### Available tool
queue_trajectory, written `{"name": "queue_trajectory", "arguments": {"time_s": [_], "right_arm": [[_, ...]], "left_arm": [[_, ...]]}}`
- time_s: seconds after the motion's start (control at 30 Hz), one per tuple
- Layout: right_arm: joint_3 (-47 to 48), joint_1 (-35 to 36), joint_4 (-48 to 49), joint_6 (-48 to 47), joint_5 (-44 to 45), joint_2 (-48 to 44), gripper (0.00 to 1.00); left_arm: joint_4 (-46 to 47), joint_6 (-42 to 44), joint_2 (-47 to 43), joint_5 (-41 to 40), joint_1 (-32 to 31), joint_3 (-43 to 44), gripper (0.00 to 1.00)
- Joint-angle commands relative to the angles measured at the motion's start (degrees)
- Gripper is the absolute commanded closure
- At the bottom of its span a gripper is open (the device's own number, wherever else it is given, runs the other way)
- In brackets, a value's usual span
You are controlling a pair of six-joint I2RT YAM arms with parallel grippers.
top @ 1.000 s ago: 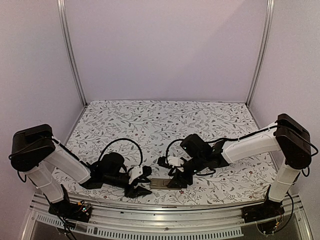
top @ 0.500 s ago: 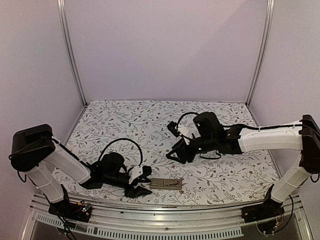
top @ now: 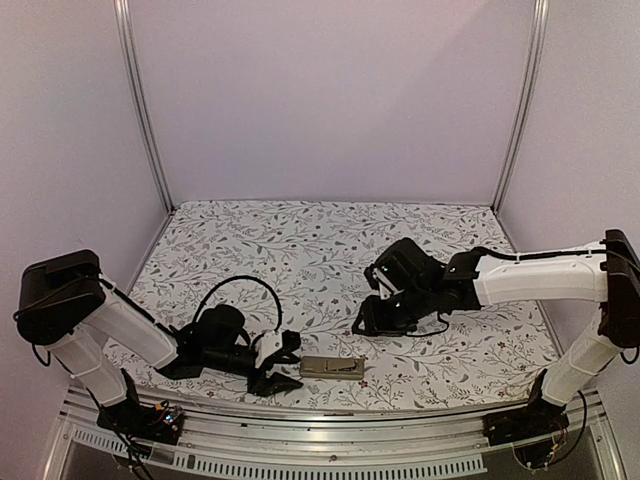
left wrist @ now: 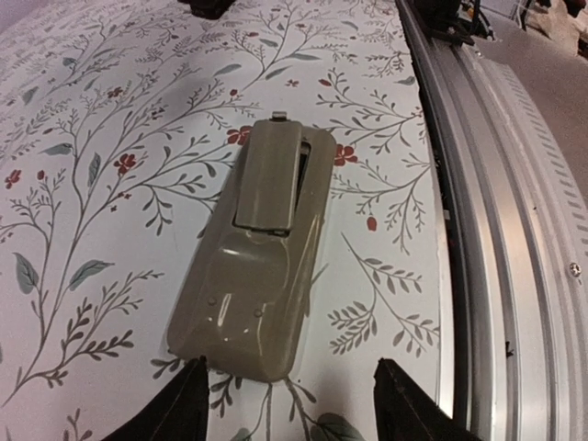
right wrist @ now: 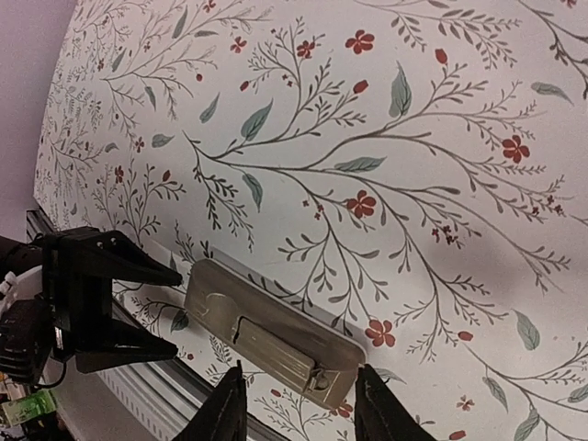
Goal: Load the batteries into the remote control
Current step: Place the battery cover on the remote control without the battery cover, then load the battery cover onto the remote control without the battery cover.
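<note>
Tan and slim, the remote control (top: 333, 367) lies back-up on the floral tablecloth (top: 300, 240) close to the near edge in the top view, its length running left to right. The left gripper (top: 289, 362) sits low just beside the remote's left end, jaws spread and holding nothing. The right gripper (top: 362, 324) hangs farther back and to the right, apart from the remote.

From the left wrist, the remote control (left wrist: 262, 266) fills the middle — a tan cover panel (left wrist: 268, 175) lies over its recess, a dark slit showing along one side. The left gripper (left wrist: 289, 404) has its two fingertips spread either side of the remote's near end, not touching it. A metal rail (left wrist: 496, 230) runs along the right.

From the right wrist, the remote control (right wrist: 271, 335) lies by the table edge below the right gripper (right wrist: 299, 413), whose fingers stand apart and empty. The left gripper (right wrist: 176, 312) gapes at the remote's far end.
</note>
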Motion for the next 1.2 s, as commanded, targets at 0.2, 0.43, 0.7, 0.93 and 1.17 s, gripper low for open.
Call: {"name": "queue_trajectory", "arguments": {"time_s": [0.2,0.43,0.7,0.93,1.17], "right_arm": [[1.44,2.08,-5.75,10.03,-3.66,5.09,0.65],[1.50,2.40,-5.20,9.65,-2.58,6.68,0.70],[0.77,2.57,-2.43,8.34,-4.86,7.53,0.78],[0.97,2.79,-1.60,8.12,-5.71,7.80,0.82],[0.97,3.18,-2.49,8.90,-5.27,8.17,0.83]], "left_arm": [[1.42,0.15,-2.15,-1.47,-0.01,-1.60,0.38],[3.69,0.20,-0.56,-2.52,-0.71,-1.99,0.40],[4.16,0.31,1.32,-3.28,-1.44,-1.48,0.41],[4.75,0.60,1.80,-4.01,-2.00,-1.69,0.42],[5.56,0.80,1.85,-4.41,-2.30,-2.00,0.44]]}}
